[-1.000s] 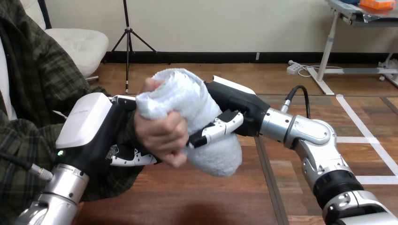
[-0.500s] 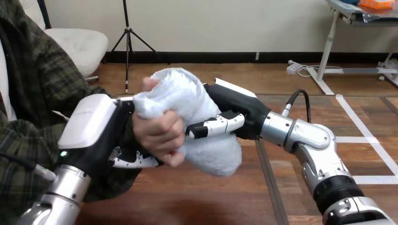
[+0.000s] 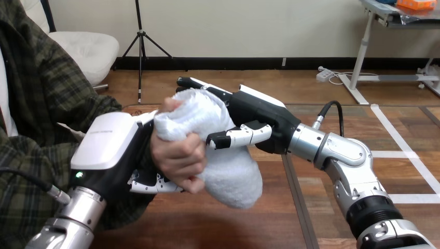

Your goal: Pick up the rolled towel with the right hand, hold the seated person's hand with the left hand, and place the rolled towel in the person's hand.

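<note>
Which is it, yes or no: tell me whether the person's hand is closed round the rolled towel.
Yes: the person's hand has its fingers curled round the rolled towel, gripping it near its middle.

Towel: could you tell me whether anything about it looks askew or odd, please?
Nothing damaged. The towel is tilted and pinched at its middle by the person's hand, so its lower end bulges below. The right hand has straight fingers behind it; the left hand curls under the person's hand.

Black left hand (image 3: 109,148) and right hand (image 3: 262,116) wear white shells above jointed silver forearms (image 3: 340,153)
</note>
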{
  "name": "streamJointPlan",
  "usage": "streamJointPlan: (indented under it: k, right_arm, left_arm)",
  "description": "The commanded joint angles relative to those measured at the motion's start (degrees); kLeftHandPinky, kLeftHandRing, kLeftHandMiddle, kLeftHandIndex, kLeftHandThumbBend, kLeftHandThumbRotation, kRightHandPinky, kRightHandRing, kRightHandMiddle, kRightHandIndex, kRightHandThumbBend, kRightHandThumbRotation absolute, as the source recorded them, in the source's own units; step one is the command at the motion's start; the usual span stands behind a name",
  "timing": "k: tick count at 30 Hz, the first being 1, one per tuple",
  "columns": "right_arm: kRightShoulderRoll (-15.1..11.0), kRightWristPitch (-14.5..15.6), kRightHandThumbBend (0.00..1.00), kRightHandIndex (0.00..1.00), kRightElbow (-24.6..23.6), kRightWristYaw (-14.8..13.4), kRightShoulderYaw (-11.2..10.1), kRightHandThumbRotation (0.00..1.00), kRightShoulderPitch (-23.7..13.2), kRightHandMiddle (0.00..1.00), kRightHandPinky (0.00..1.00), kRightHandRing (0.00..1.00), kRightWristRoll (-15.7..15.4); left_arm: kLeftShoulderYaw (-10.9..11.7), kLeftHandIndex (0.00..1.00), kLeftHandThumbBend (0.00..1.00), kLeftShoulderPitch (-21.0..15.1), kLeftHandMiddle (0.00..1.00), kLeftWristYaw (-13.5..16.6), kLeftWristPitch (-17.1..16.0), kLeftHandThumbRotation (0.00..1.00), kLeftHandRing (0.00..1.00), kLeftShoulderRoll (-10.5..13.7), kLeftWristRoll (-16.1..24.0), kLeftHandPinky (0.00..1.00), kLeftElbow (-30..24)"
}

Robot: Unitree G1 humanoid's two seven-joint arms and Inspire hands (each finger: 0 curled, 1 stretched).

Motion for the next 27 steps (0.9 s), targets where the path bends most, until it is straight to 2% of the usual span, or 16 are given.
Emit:
streamJointPlan:
  k: [1, 15, 27]
  right_arm:
    - [-0.5, -0.5, 1.0, 1.0, -2.4, -0.4, -1.0, 0.45, -0.1, 1.0, 1.0, 1.0, 1.7]
    - [-1.7, -1.4, 1.0, 1.0, -1.3, 0.0, -1.7, 0.47, 1.9, 1.0, 1.0, 1.0, 2.9]
    - [-3.3, -2.4, 1.0, 1.0, 0.8, 0.2, -2.5, 0.52, 4.0, 1.0, 1.0, 1.0, 3.3]
  left_arm:
    - [-0.9, 0.98, 1.0, -1.6, 0.95, 1.0, 0.5, 0.48, 0.92, 0.2, 1.5, 0.87, -2.7]
    - [-0.1, 1.0, 1.0, 1.0, 1.0, 1.9, 1.1, 0.62, 1.0, 0.2, 3.0, 0.93, -4.1]
    - [0.7, 1.0, 1.0, 3.6, 1.0, 4.3, 0.4, 0.68, 1.0, 0.2, 3.3, 0.95, -4.9]
